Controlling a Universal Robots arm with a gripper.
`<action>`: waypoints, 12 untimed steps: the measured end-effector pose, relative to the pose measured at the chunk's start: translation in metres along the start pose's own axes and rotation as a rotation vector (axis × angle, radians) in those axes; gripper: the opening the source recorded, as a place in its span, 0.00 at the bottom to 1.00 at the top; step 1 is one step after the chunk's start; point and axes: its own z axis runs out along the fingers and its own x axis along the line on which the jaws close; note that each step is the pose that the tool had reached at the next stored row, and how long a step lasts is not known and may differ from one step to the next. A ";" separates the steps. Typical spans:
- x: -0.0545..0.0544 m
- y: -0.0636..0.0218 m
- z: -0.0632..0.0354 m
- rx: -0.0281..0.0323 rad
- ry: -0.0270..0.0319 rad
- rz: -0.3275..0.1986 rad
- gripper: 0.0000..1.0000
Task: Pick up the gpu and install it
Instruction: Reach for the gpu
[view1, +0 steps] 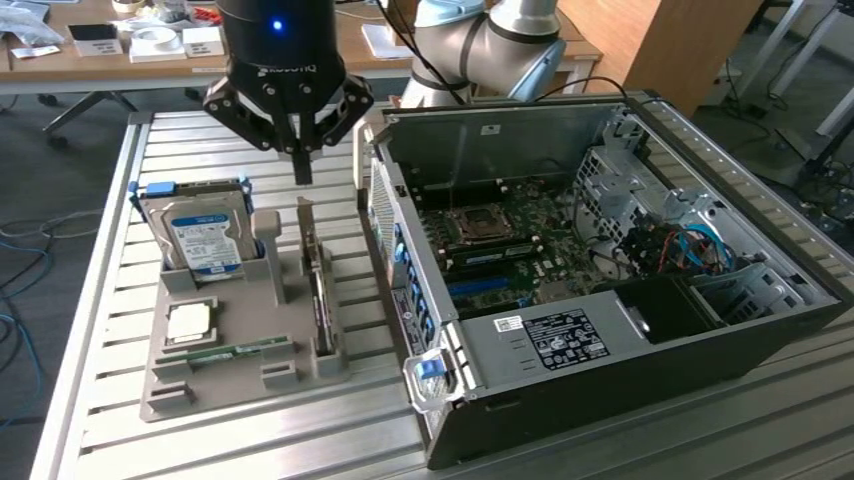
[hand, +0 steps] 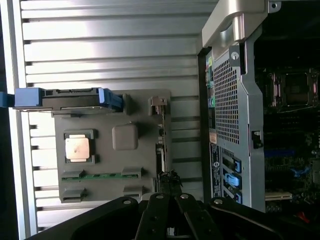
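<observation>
The gpu (view1: 318, 290) stands edge-up, thin and dark. The gripper (view1: 303, 174) hangs at its twelve o'clock, jaws pressed together.

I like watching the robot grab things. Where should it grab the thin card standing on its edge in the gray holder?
Probably pinch the top edge of the gpu, coming straight down. It stands upright and thin in the gray holder, so its two flat faces suit a pinch, and the computer case crowds one side. The gripper hangs above it, shut, so it must open first.

Wooden desk (view1: 80, 62) and wooden panel (view1: 667, 40) behind, grey floor (view1: 54, 170).
</observation>
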 end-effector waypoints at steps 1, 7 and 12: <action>0.000 -0.0007 0.0000 0.0000 0.0000 0.000 0.11; 0.000 -0.0036 -0.0002 0.0001 0.0000 0.000 0.11; 0.000 -0.0056 -0.0002 0.0000 0.0000 0.000 0.11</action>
